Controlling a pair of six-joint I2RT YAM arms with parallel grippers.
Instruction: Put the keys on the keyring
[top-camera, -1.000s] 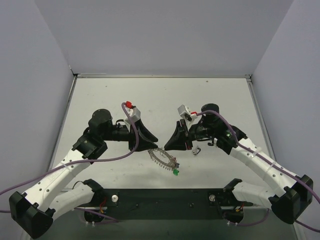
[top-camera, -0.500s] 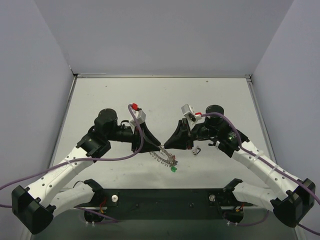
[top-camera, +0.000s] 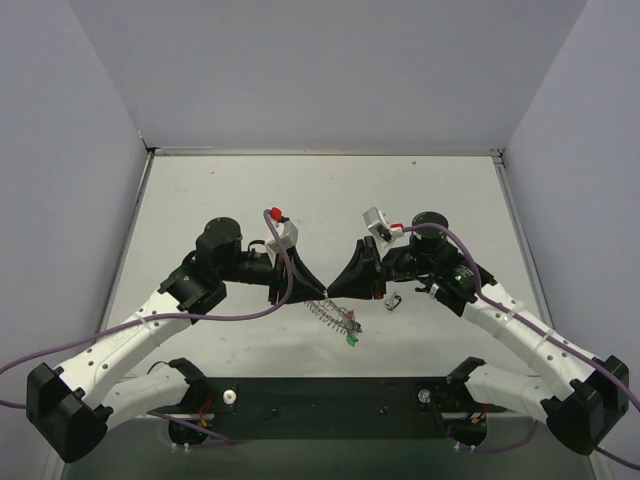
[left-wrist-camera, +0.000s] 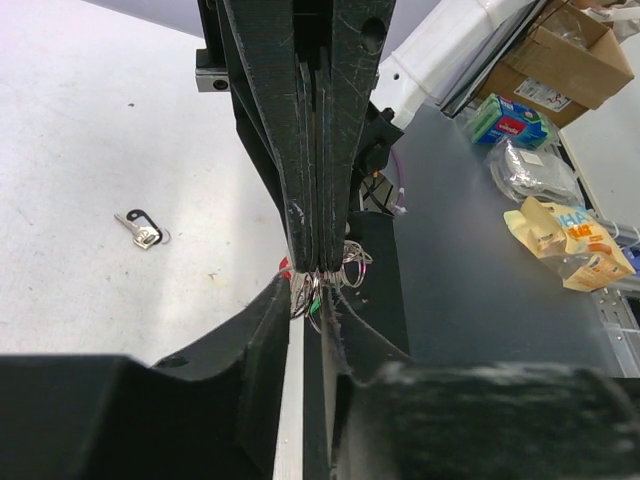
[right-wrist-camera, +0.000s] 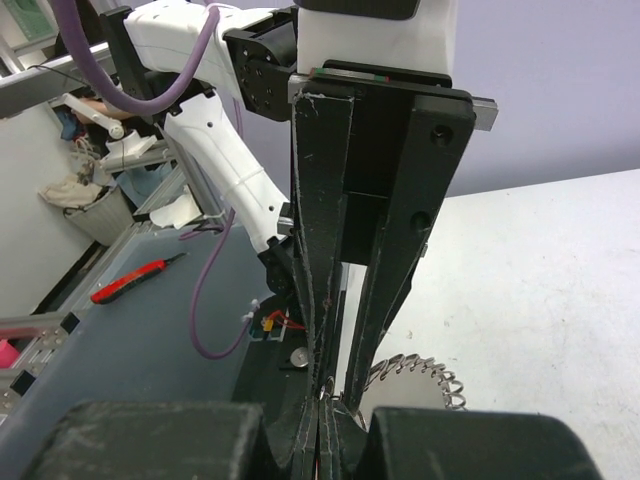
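Note:
The keyring is a silvery coiled loop hanging from my right gripper, which is shut on its top. A green key dangles at its lower end. In the right wrist view the coil shows beside my shut gripper. My left gripper meets the right one tip to tip. In the left wrist view its jaws stand a narrow gap apart around the ring's loops, with green and red key bits there. A dark grey key lies loose on the table, also in the left wrist view.
The white table is walled at the back and on both sides. A dark strip with the arm bases runs along the near edge. Purple cables loop off both wrists. Boxes and a red-handled tool lie off the table.
My left arm has swung right until its fingertips meet the right gripper's tips. The right gripper stayed in place, still holding the hanging keyring. The dark key has not moved.

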